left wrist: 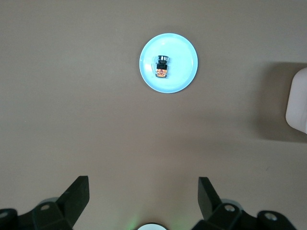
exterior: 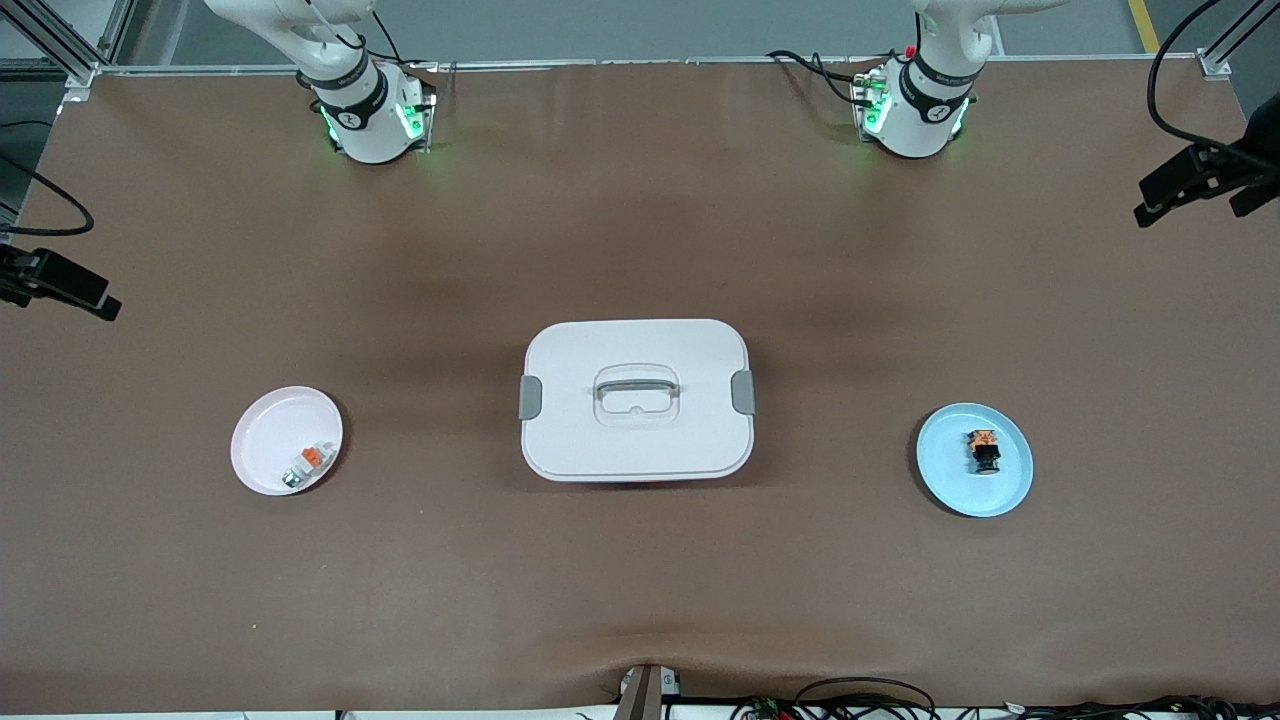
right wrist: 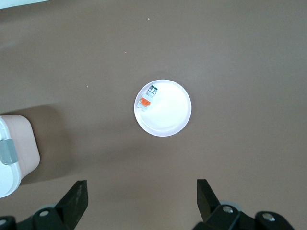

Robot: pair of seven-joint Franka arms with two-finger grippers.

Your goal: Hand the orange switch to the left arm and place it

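box (exterior: pixel 637 400) mid-table — between pink plate (exterior: pixel 262 420), blue plate (exterior: pixel 1005 490) holding black button (exterior: pixel 984 450)

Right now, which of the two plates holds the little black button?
The blue plate, toward the left arm's end, holds the black button; the pink plate holds the orange switch.

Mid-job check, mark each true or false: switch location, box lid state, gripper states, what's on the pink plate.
1. The orange switch lies on the pink plate. True.
2. The box stands open. False: its lid is on.
3. The left gripper holds the switch. False: it is open and empty, high over the table.
4. The right gripper is open. True.
5. The pink plate is bare. False: the orange switch lies on it.
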